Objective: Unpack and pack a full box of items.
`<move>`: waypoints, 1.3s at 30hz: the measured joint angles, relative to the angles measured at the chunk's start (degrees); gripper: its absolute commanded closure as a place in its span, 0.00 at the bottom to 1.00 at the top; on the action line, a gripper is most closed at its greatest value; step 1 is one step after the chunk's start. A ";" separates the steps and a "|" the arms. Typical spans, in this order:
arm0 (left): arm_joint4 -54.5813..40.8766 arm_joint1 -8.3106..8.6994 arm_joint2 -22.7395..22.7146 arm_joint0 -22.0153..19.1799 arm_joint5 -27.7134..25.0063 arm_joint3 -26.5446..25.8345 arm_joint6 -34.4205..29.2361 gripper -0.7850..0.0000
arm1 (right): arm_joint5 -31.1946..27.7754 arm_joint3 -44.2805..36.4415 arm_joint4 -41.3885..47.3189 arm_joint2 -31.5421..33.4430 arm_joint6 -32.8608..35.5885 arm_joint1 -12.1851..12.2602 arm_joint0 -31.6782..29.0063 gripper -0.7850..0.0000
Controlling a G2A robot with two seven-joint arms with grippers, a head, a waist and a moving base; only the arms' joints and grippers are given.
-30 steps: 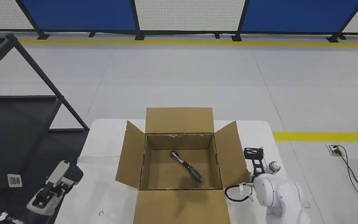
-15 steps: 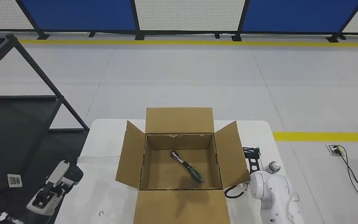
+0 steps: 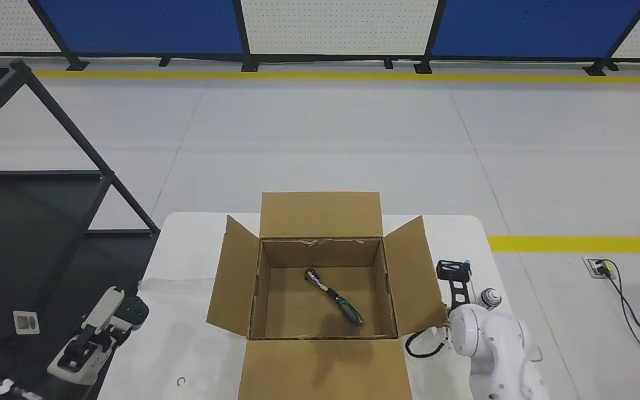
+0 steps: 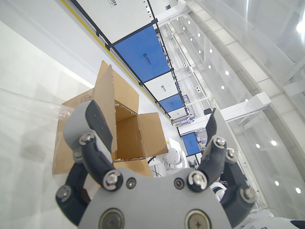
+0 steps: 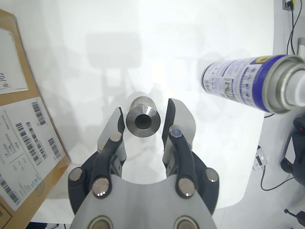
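Box stands open on the white worktop, its four flaps spread. From above, one dark-handled tool lies on the box floor and a spray can stands outside it.

From the left wrist, your left claw has its fingers wide apart and holds nothing. The box is ahead of it, well apart.

From the right wrist, your right claw straddles an upright metal cylinder. The fingers are apart, with a thin gap on each side, so nothing is clamped. A box flap lies to one side of this claw, and the spray can stands near on the other.

This reads as the packing half, with only the tool inside so far. Your next move likely calls for a straight vertical lift, so that neither finger tips the cylinder. The outward-leaning flap stands between this claw and the tool, and the spray can crowds the other side.
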 measured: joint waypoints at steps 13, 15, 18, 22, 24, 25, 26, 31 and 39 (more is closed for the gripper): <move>0.00 0.00 0.00 0.00 0.00 0.00 0.00 0.00 | 1.54 -28.24 8.51 6.48 -5.16 0.46 -3.62 0.52; 0.00 0.00 0.00 0.00 0.00 0.00 0.00 0.00 | 0.88 -30.75 10.65 5.38 -5.97 0.41 -2.84 0.51; 0.00 0.00 0.00 0.00 0.00 0.00 0.00 0.00 | -1.45 -32.82 13.92 2.46 -6.56 0.35 -1.57 0.52; 0.00 0.00 0.00 0.00 0.00 0.00 0.00 0.00 | -4.47 -32.56 14.23 -3.65 -5.55 0.29 0.91 0.52; 0.00 0.00 0.00 0.00 0.00 0.00 0.00 0.00 | -5.35 -30.84 13.28 -7.85 -4.61 0.14 2.94 0.52; 0.00 0.00 0.00 0.00 0.00 0.00 0.00 0.00 | -5.64 -29.82 12.57 -9.66 -4.20 0.05 3.93 0.51; 0.00 0.00 0.00 0.00 0.00 0.00 0.00 0.00 | -5.81 -28.66 12.06 -11.49 -3.78 -0.06 4.95 0.52; 0.00 0.00 0.00 0.00 0.00 0.00 0.00 0.00 | -6.48 -19.69 10.47 -20.86 -1.42 -0.97 10.76 0.52; 0.00 0.00 0.00 0.00 0.00 0.00 0.00 0.00 | -4.84 2.52 10.87 -29.46 -0.75 -2.94 18.00 0.51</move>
